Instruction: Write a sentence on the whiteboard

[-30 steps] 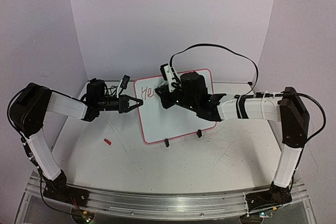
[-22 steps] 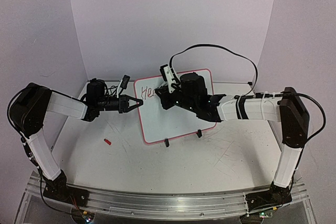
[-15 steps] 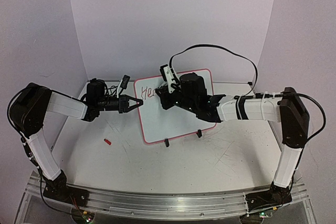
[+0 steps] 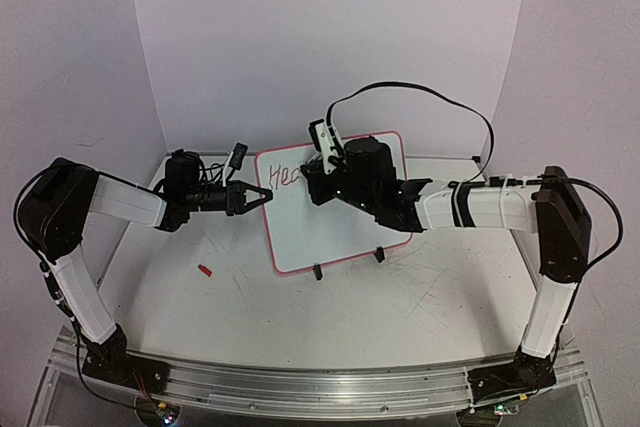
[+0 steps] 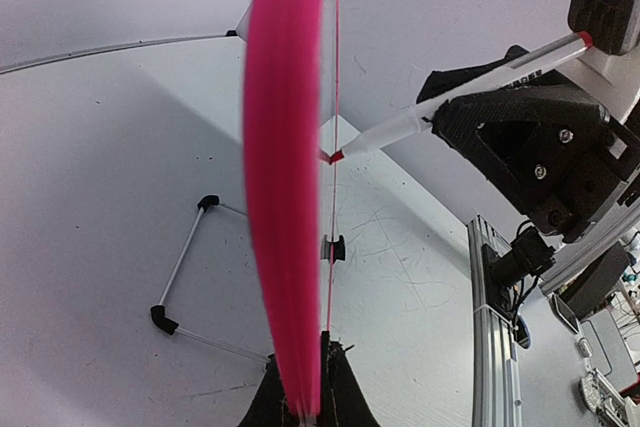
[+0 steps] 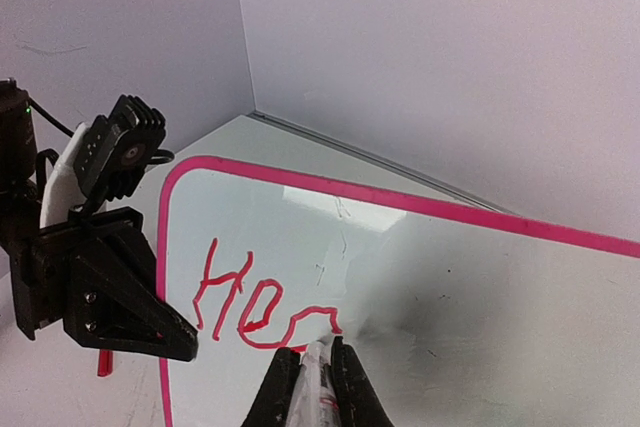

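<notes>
The whiteboard (image 4: 310,232) stands tilted at the table's middle, white with a pink rim (image 5: 285,197). My left gripper (image 4: 262,195) is shut on its left rim, the black fingertips (image 5: 310,402) pinching the edge. Red writing (image 6: 250,297) reads "He" plus a part-drawn letter near the top left corner. My right gripper (image 6: 317,347) is shut on a white marker (image 5: 450,102) with a red tip. The tip (image 5: 335,157) touches the board at the end of the last red stroke. In the top view the right gripper (image 4: 318,169) covers the board's upper middle.
A red marker cap (image 4: 204,270) lies on the table left of the board. Two black clip feet (image 4: 317,271) hold the board's lower edge, and a wire stand (image 5: 185,267) sits behind it. Pale walls close the back and sides. A black cable (image 4: 420,92) arcs above the right arm.
My right gripper has shifted slightly to the right with the marker, and the red line has grown a little. The left arm and board have not moved.
</notes>
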Controlling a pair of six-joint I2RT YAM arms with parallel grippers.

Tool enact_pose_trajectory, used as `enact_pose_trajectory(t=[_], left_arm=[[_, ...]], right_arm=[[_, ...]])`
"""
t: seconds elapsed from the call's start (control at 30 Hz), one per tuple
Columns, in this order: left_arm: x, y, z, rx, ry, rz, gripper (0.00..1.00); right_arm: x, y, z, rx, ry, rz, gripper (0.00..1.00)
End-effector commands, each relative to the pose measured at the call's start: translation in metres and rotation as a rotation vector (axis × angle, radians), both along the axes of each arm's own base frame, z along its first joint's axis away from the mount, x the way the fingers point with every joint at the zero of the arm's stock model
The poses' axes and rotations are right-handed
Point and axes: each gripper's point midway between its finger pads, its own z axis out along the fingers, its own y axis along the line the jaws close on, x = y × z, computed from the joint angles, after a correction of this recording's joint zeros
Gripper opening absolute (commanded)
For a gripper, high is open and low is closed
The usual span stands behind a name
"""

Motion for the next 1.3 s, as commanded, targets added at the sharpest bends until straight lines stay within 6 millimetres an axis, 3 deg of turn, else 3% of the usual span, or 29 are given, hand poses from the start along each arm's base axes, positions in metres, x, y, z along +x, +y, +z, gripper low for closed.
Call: enact_pose_trajectory(t=[0.0, 0.53, 0.97, 1.27], left_arm=[[0.015, 0.003, 0.015, 0.027, -0.14, 0.05, 0.0], [0.015, 0.003, 0.014, 0.029, -0.14, 0.049, 0.0], [0.016, 0.002, 0.015, 0.026, -0.141, 0.047, 0.0], [0.016, 0.002, 0.015, 0.027, -0.14, 0.047, 0.0]], right_arm=[[0.021, -0.019, 0.029, 0.02, -0.061, -0.089, 0.0], [0.025, -0.014, 0.032, 0.031, -0.064, -0.076, 0.0], [0.01, -0.016, 0.002, 0.018, 0.019, -0.041, 0.0], [0.006, -0.021, -0.007, -0.007, 0.036, -0.043, 0.0]])
